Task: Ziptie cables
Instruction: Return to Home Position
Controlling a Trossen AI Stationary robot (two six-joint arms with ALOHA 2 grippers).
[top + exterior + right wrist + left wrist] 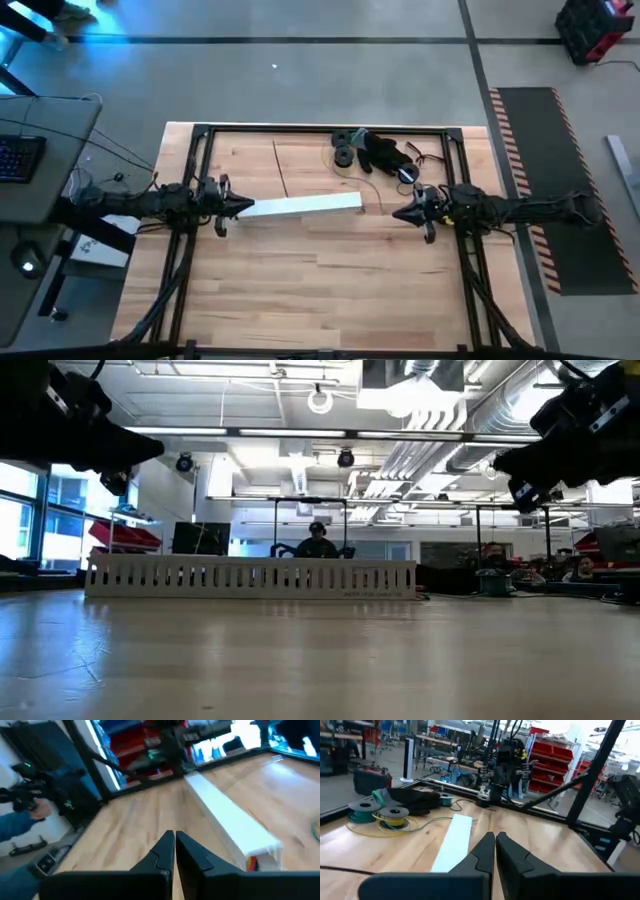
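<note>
As the white duct (300, 206) lies across the middle of the table (330, 290) with its lid on, we note both arms held above the wood, facing each other along it.

- The left gripper (248, 207) hangs over the duct's left end. Its jaws are pressed together and hold nothing.
- The right gripper (396, 213) hangs near the duct's right end, apart from it. Its jaws are likewise together and empty.
- The cables (252, 863) are inside the duct. We see only a bit of red and orange at the open end nearest the right gripper; the rest is hidden under the lid.
- From table height, the duct's slotted side shows, resting flat on the table.
- At the table's far edge sit black round parts (345, 152), a green spool (364, 809) and a yellow spool (394, 814), well apart from the duct.
- A person (317, 538) sits in the room beyond.
</note>
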